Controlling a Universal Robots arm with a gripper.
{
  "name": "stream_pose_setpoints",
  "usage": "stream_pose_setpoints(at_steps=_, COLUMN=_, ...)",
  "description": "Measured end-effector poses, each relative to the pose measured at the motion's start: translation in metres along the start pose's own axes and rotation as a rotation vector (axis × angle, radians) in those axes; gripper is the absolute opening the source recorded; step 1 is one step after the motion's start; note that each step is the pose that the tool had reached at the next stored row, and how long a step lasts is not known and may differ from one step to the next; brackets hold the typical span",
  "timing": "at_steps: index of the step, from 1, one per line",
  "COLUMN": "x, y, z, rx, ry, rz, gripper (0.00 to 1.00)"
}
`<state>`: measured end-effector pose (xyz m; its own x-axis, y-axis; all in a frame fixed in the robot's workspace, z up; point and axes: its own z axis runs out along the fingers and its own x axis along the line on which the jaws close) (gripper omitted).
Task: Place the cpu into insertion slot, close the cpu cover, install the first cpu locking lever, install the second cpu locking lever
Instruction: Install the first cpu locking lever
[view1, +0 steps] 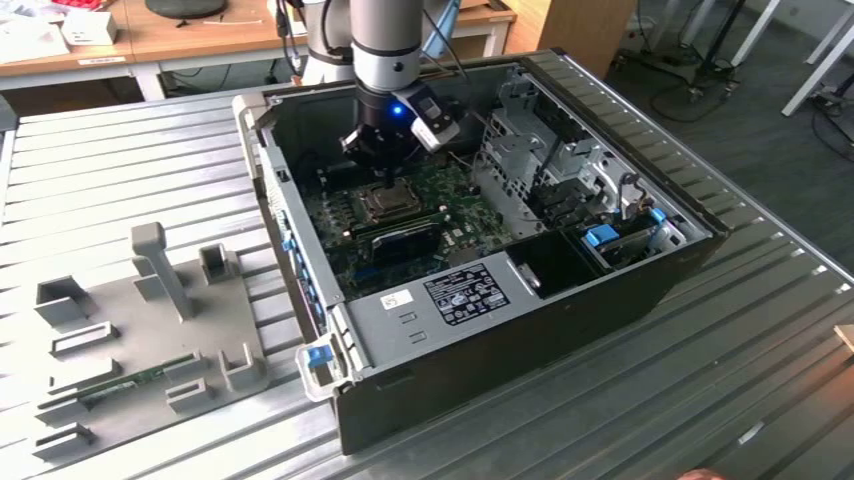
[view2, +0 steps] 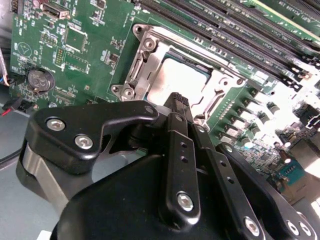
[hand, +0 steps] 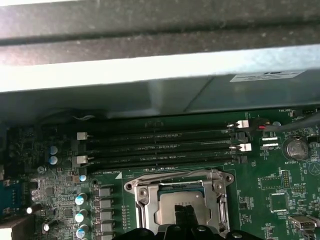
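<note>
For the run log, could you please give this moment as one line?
gripper: shut, over socket | cpu: seated in insertion slot | cpu cover: down

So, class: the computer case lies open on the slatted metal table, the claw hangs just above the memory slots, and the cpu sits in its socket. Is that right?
Not quite. The claw hangs just above the cpu, not the memory slots; both wrist views show it. The rest holds: the exterior view shows the computer case lying open on the slatted metal table, and the cpu sits in the insertion slot.

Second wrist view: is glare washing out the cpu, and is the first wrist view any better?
Second wrist view: bright glare whitens the cpu top and the board's far edge. First wrist view: cpu evenly lit, though the case wall above is blown out.
</note>
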<state>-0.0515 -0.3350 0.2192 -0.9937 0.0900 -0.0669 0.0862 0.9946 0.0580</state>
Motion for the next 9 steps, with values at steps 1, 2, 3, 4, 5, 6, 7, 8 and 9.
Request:
stream_pose_setpoints(at_steps=1, x=-0.0006, y=0.0, z=0.0001, rx=0.0001, ry=0.0019, rz=0.0, gripper=0.1)
stream_pose_setpoints(at_steps=2, x=-0.0014, y=0.0001, z=0.0002, rx=0.0002, ry=0.004, rz=0.0, gripper=0.1)
stream_pose_setpoints(at_steps=3, x=-0.0022, y=0.0002, z=0.0002, rx=0.0004, ry=0.0058, rz=0.0, gripper=0.1)
stream_pose_setpoints(at_steps=4, x=-0.0028, y=0.0002, z=0.0002, rx=0.0007, ry=0.0072, rz=0.0, gripper=0.1)
stream_pose_setpoints(at_steps=5, x=-0.0031, y=0.0002, z=0.0002, rx=0.0009, ry=0.0079, rz=0.001, gripper=0.1)
stream_pose_setpoints(at_steps=6, x=-0.0032, y=0.0001, z=0.0002, rx=0.001, ry=0.0082, rz=0.001, gripper=0.1)
stream_pose_setpoints(at_steps=7, x=-0.0032, y=-0.0002, z=0.0002, rx=0.0009, ry=0.0083, rz=0.001, gripper=0.1)
stream_pose_setpoints(at_steps=8, x=-0.0033, y=-0.0009, z=0.0002, rx=0.0008, ry=0.0084, rz=0.001, gripper=0.1)
stream_pose_setpoints(at_steps=9, x=-0.0034, y=-0.0014, z=0.0002, rx=0.0008, ry=0.0083, rz=0.001, gripper=0.1)
